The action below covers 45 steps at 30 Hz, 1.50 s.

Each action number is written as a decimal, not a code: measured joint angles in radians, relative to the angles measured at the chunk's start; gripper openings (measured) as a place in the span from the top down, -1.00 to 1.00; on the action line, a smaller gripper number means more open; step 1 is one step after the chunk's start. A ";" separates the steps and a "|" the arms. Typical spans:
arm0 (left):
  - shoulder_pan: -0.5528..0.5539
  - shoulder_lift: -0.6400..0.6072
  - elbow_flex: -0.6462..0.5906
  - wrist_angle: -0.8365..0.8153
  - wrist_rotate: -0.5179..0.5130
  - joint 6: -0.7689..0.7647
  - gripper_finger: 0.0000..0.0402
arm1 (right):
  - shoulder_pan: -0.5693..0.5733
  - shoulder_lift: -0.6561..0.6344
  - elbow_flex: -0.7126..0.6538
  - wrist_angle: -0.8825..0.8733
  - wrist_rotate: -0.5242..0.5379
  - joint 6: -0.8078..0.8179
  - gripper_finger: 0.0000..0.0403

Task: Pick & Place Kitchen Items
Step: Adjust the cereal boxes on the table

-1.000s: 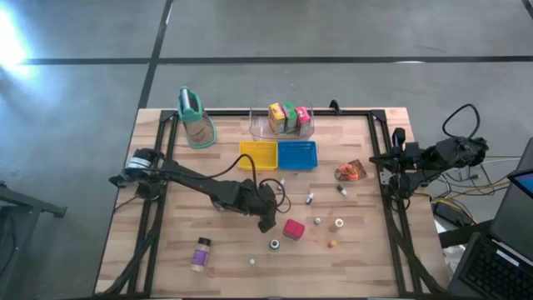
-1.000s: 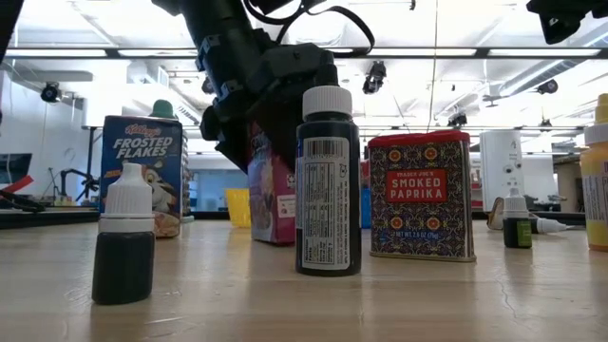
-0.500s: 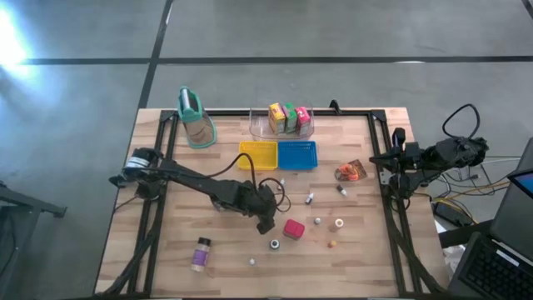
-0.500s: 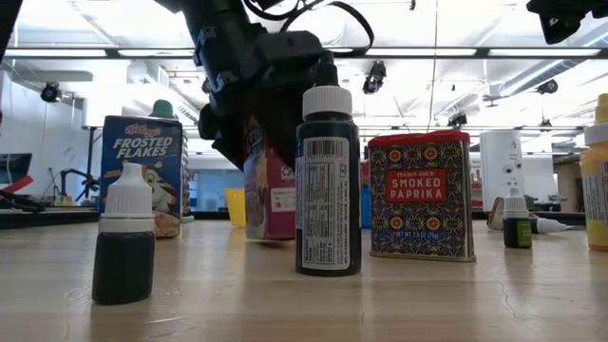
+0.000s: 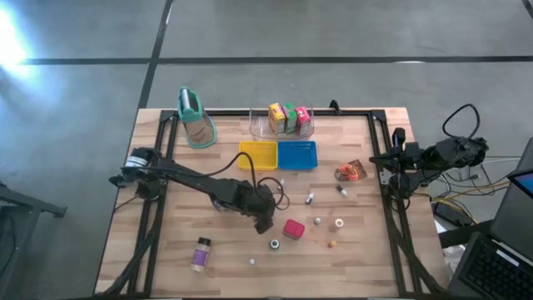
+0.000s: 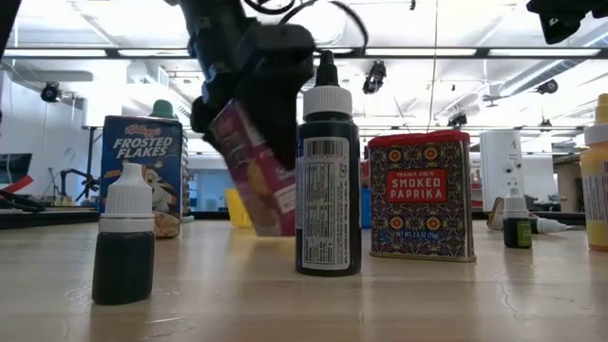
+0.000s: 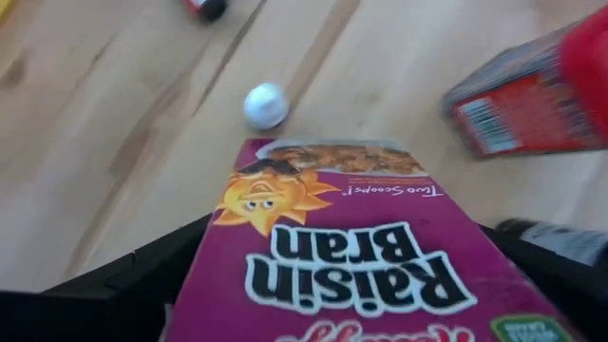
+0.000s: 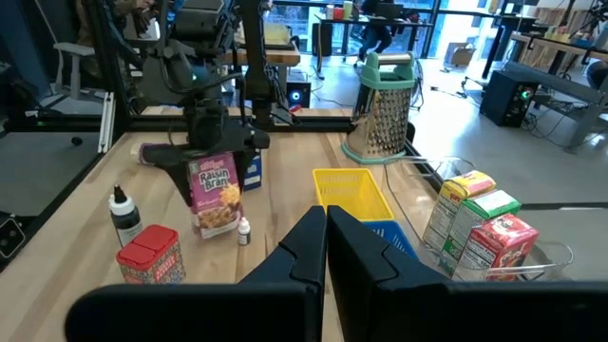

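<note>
I have the left gripper at lower centre of the overhead frame, jaws spread wide around a purple Raisin Bran carton, which tilts clear of the wooden table. A red paprika tin sits just right of it; a dark white-capped bottle blocks my low view. The right gripper waits clenched at the right edge.

3 cartons in bin – 1 yellow, 1 green, 1 red
</note>
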<state>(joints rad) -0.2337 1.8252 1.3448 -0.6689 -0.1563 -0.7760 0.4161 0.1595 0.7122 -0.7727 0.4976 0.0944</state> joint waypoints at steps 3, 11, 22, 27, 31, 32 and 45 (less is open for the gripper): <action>0.002 0.000 -0.008 -0.044 -0.004 -0.028 -0.99 | 0.000 0.000 0.000 0.000 0.000 0.000 0.96; 0.005 0.000 0.002 -0.051 0.015 -0.038 -0.99 | 0.000 0.000 0.000 0.000 0.000 0.000 0.96; 0.037 0.001 0.059 -0.156 0.073 -0.043 -0.99 | 0.000 0.000 0.000 0.000 0.000 0.000 0.96; 0.059 0.001 0.059 -0.192 0.133 -0.076 -0.99 | 0.000 0.000 0.000 0.000 0.000 0.000 0.96; 0.060 0.001 0.059 -0.168 0.139 -0.086 -0.99 | 0.000 0.000 0.000 0.000 0.000 0.000 0.96; 0.058 0.001 0.059 -0.160 0.139 -0.103 -0.99 | 0.000 0.000 0.000 0.000 0.000 0.000 0.96; 0.100 0.003 0.102 -0.233 0.116 -0.078 -0.99 | 0.000 0.000 0.000 0.000 0.000 0.000 0.96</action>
<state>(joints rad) -0.1338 1.8278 1.4466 -0.9021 -0.0408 -0.8545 0.4161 0.1596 0.7122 -0.7727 0.4978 0.0944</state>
